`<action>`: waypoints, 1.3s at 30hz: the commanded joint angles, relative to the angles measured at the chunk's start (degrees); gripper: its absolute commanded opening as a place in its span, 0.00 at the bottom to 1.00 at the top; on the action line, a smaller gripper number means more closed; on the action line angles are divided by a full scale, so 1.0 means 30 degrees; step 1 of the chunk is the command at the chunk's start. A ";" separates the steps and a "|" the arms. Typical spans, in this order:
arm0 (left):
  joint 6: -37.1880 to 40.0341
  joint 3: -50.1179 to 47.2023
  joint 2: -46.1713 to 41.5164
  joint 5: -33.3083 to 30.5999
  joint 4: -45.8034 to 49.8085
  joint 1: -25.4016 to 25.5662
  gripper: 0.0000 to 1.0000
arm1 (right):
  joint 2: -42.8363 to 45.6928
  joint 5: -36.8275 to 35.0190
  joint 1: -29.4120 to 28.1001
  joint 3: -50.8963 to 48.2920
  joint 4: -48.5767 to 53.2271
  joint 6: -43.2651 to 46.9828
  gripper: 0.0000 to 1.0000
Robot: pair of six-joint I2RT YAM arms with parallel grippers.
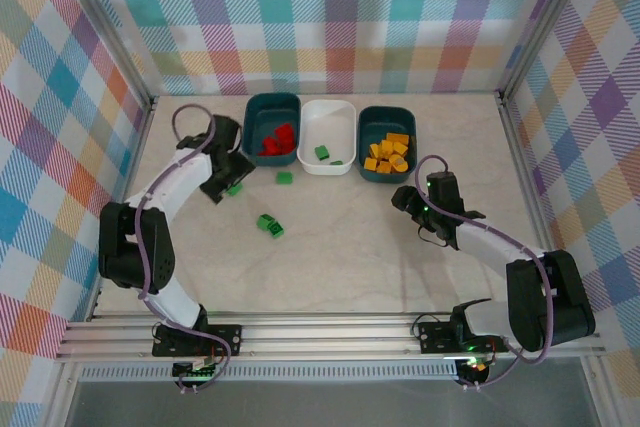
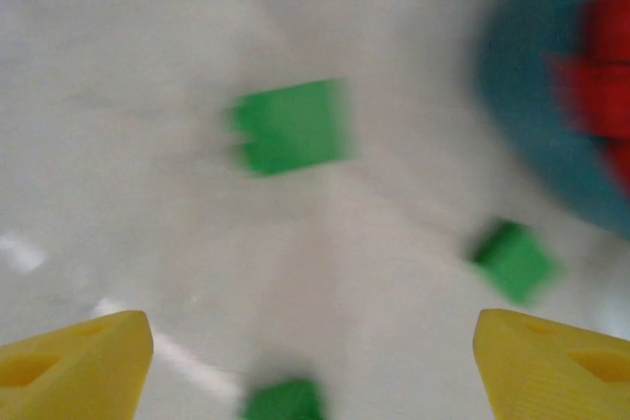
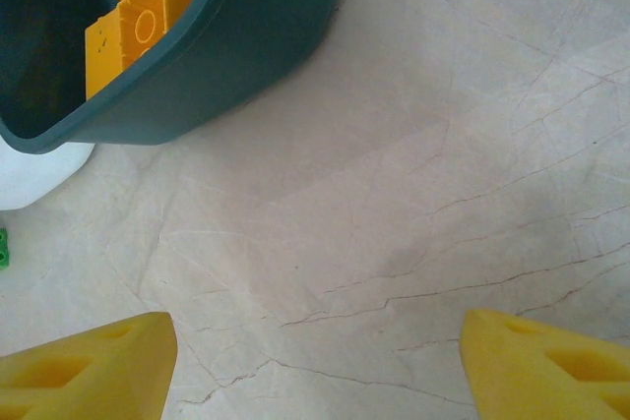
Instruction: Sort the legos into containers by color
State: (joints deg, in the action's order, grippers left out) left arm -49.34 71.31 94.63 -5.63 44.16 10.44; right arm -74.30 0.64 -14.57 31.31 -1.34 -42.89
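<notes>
Left tool (image 2: 313, 333), right tool (image 3: 319, 330) spread; tubs (image 1: 335, 125) hold red legos (image 1: 279, 140), green legos (image 1: 322, 152), yellow legos (image 1: 388, 154).

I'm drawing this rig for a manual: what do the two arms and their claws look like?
The left arm and right arm have white links, black joints and a lilac cable running alongside. The left claw and right claw have yellow wedge-shaped fingers.
</notes>
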 commanded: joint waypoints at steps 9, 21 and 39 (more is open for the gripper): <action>0.1776 0.1375 0.3196 0.0684 0.0052 -0.1184 0.82 | 0.0259 0.0284 0.0079 0.0081 -0.0269 -0.0014 0.76; 0.1429 0.3361 0.6492 0.0583 -0.0200 -0.1559 0.79 | -0.0147 0.0287 0.0080 0.0210 -0.0309 0.0118 0.77; 0.0353 0.2504 0.2331 0.0195 -0.1746 0.0914 0.34 | -0.0778 0.0872 0.0058 0.0258 -0.0745 -0.0026 0.76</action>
State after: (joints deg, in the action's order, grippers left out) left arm -48.56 75.61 107.92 -3.60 38.96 7.70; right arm -75.83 2.00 -14.57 31.31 -1.63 -42.87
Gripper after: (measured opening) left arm 0.430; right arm 0.765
